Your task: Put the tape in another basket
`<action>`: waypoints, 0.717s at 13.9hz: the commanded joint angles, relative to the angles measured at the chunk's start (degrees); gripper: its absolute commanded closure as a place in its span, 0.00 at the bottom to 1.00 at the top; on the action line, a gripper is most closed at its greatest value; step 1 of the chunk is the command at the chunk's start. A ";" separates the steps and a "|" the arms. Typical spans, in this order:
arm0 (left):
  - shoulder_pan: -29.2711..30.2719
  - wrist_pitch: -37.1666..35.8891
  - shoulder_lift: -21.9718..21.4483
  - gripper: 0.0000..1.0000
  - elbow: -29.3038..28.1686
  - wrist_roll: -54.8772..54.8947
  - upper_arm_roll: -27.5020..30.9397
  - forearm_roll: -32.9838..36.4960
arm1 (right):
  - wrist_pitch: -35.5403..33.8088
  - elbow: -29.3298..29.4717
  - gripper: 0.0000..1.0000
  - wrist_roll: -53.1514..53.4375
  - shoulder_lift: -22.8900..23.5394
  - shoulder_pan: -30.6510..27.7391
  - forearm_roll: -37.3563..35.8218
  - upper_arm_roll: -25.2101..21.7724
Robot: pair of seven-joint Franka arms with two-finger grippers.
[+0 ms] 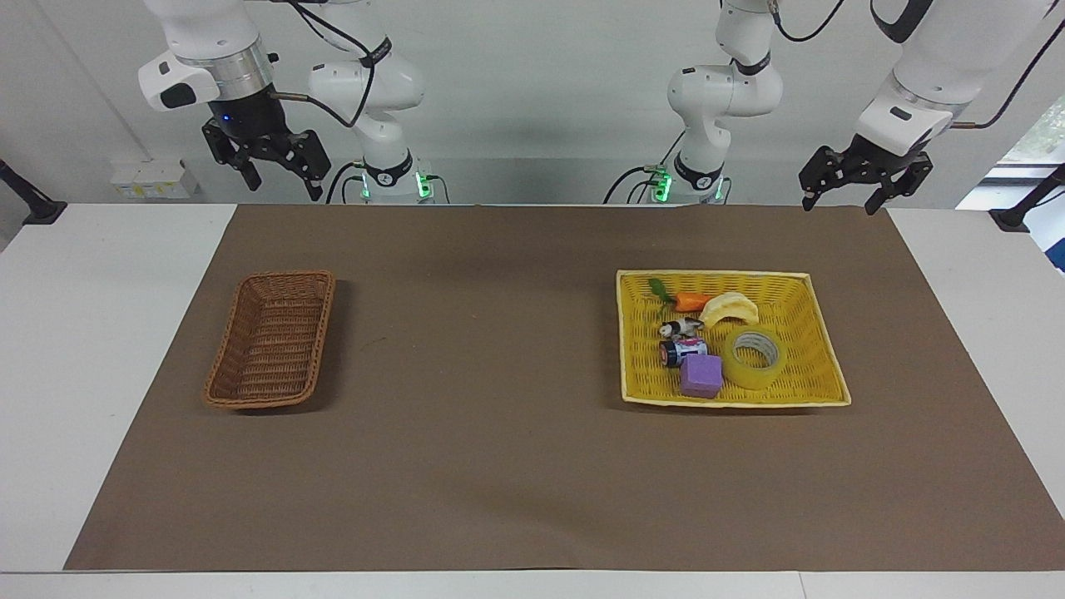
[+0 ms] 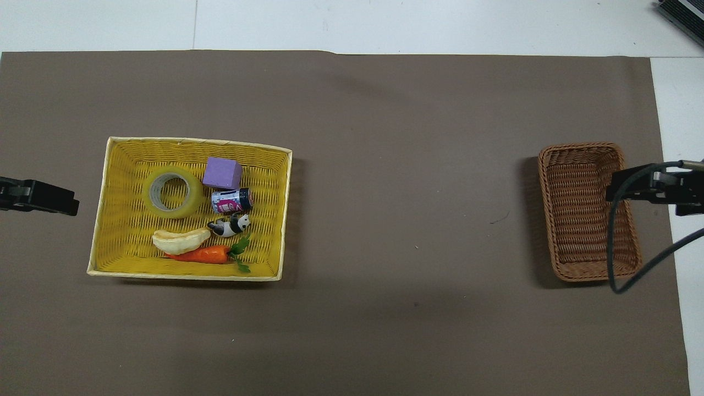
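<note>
1. We see the left gripper with fingers spread wide and holding nothing, raised beside the yellow tray's outer end, about midway between the table's front and back.
2. The right gripper is likewise spread and empty, raised at the right arm's end; both arms wait.
3. The tape lies flat in the yellow tray, just beside the purple cube.
4. The basket sits well apart at the right arm's end, holding nothing.
5. We judge nothing done yet: reaching, gripping, carrying and releasing all remain.
</note>
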 commanded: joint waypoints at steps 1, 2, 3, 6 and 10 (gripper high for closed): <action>0.47 0.60 -1.55 0.00 -1.88 1.02 -0.01 0.29 | -0.02 -0.70 0.00 -1.59 -0.75 -0.70 0.83 0.08; 0.47 0.60 -1.55 0.00 -2.05 1.02 -0.01 0.29 | 0.07 -0.70 0.00 -1.59 -0.75 -0.70 0.83 0.08; 0.47 0.60 -1.55 0.00 -2.06 1.02 -0.10 0.29 | 0.07 -0.70 0.00 -1.59 -0.75 -0.70 0.83 0.08; 0.55 0.68 -1.72 0.00 -2.14 1.19 -0.01 0.29 | 0.07 -0.70 0.00 -1.59 -0.75 -0.70 0.83 0.08; 1.43 1.47 -2.07 0.00 -3.98 0.58 -0.10 0.29 | -0.02 -0.70 0.00 -1.59 -0.75 -0.70 0.83 0.08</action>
